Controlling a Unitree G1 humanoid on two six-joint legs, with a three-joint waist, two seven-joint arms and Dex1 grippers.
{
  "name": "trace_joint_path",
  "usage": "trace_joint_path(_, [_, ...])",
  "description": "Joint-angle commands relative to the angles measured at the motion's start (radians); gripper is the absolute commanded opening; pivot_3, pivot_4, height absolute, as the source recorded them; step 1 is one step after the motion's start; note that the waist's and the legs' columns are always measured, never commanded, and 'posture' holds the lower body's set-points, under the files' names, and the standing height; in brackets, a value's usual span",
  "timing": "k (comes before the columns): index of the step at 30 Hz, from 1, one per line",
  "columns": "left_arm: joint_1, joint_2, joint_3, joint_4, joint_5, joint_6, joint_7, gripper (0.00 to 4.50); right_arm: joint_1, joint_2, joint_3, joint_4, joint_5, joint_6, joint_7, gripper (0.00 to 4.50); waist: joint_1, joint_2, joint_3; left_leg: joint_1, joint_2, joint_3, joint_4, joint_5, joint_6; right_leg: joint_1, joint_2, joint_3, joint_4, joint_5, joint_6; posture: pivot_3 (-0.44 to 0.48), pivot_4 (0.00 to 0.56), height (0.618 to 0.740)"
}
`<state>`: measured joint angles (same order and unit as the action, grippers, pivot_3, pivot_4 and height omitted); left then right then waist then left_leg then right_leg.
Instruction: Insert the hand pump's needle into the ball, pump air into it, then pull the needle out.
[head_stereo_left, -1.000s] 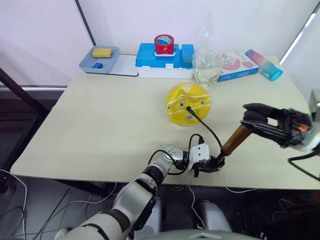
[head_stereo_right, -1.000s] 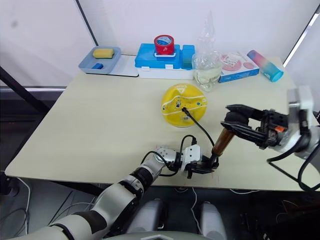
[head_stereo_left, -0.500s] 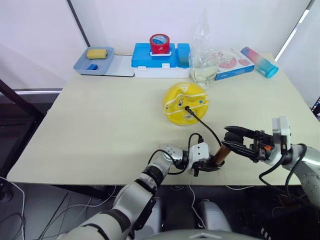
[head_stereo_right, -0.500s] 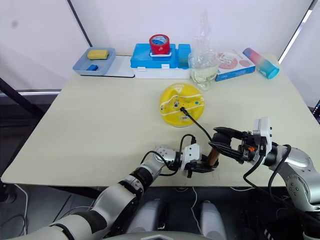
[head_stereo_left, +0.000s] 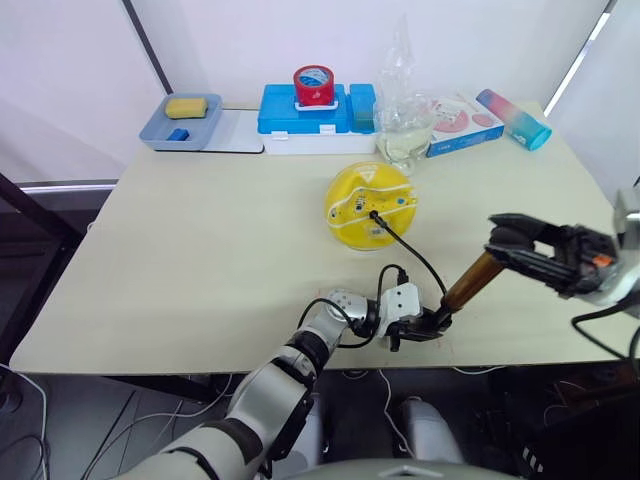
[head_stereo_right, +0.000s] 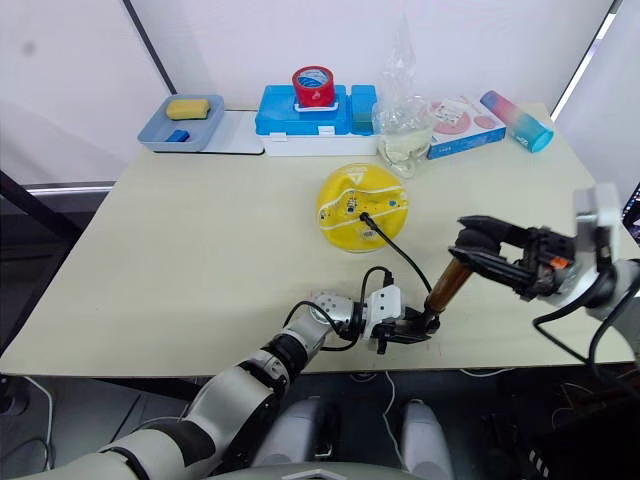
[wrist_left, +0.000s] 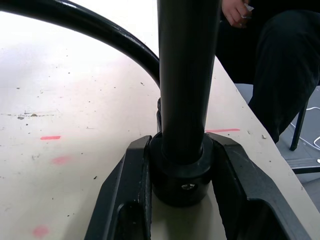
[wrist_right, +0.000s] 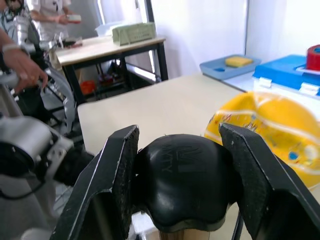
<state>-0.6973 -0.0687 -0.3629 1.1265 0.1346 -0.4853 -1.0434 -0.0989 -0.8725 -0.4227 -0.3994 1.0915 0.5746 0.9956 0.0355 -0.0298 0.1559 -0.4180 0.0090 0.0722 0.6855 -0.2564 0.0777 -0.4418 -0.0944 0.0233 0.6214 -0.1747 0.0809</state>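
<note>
So the left pincer (head_stereo_left: 425, 327) clamps the hand pump (head_stereo_left: 466, 282) base on the counter (head_stereo_left: 200, 250), the right pincer (head_stereo_left: 510, 245) grips its handle, and the needle (head_stereo_left: 373, 213) sits in the yellow ball (head_stereo_left: 374, 205). A crooked stroke could easily tip the base or yank the hose (head_stereo_left: 415, 257) out.

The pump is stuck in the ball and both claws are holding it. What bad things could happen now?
The hand pump stands about upright, but its foot might slip from the left claw. Its hose runs stretched to the saggy ball, so a hard push by the right claw might drag the ball or tug the needle out.
</note>
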Motion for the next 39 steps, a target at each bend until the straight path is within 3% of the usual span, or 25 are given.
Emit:
trace_joint_path(1, [0.023, 0.007, -0.026, 0.043, 0.041, 0.032, -0.023, 1.17, -0.05, -0.046, -0.141, -0.026, 0.073, 0.02, -0.052, 2.05, 0.001, 0.0, 0.0, 0.0, 0.0, -0.001, 0.0, 0.0, 0.0, 0.0, 0.0, -0.001, 0.0, 0.0, 0.0, 0.0, 0.15, 0.739])
trace_joint_path(8, [0.02, 0.007, -0.035, 0.049, 0.052, 0.004, -0.024, 1.17, -0.077, -0.077, -0.172, -0.042, 0.148, 0.088, -0.096, 2.05, 0.0, 0.0, 0.0, -0.001, 0.001, -0.005, 0.0, 0.0, 0.0, 0.003, 0.0, -0.006, -0.004, 0.0, -0.001, 0.0, 0.15, 0.739])
trace_joint_path(15, [0.018, 0.001, -0.032, 0.057, 0.056, -0.016, -0.017, 1.17, 0.022, -0.006, 0.013, -0.072, -0.091, 0.013, -0.084, 2.05, 0.0, -0.001, -0.003, -0.004, 0.002, -0.013, -0.001, 0.0, 0.0, 0.008, 0.001, -0.016, -0.014, 0.003, -0.004, 0.0, 0.15, 0.739])
trace_joint_path(26, [0.016, 0.003, -0.031, 0.06, 0.078, -0.027, 0.022, 1.17, 0.12, 0.115, 0.252, 0.039, -0.347, -0.134, -0.064, 2.05, 0.001, -0.001, -0.004, -0.003, 0.002, -0.021, 0.0, 0.0, 0.0, 0.014, 0.0, -0.025, -0.015, 0.003, -0.004, 0.0, 0.15, 0.739])
trace_joint_path(32, [0.019, 0.002, -0.03, 0.06, 0.078, -0.034, 0.021, 1.17, 0.081, 0.106, 0.188, 0.033, -0.279, -0.127, -0.032, 2.05, 0.001, 0.0, -0.004, -0.002, 0.001, -0.022, 0.001, 0.0, 0.0, 0.015, 0.0, -0.025, -0.015, 0.003, -0.004, 0.0, 0.15, 0.739])
trace_joint_path(39, [0.017, 0.006, -0.034, 0.067, 0.083, -0.02, 0.014, 1.17, -0.033, 0.021, 0.014, -0.015, -0.035, 0.015, -0.056, 2.05, 0.002, 0.003, -0.003, -0.004, 0.001, -0.023, 0.001, 0.0, 0.0, 0.015, -0.001, -0.027, -0.016, 0.003, -0.005, 0.0, 0.15, 0.739])
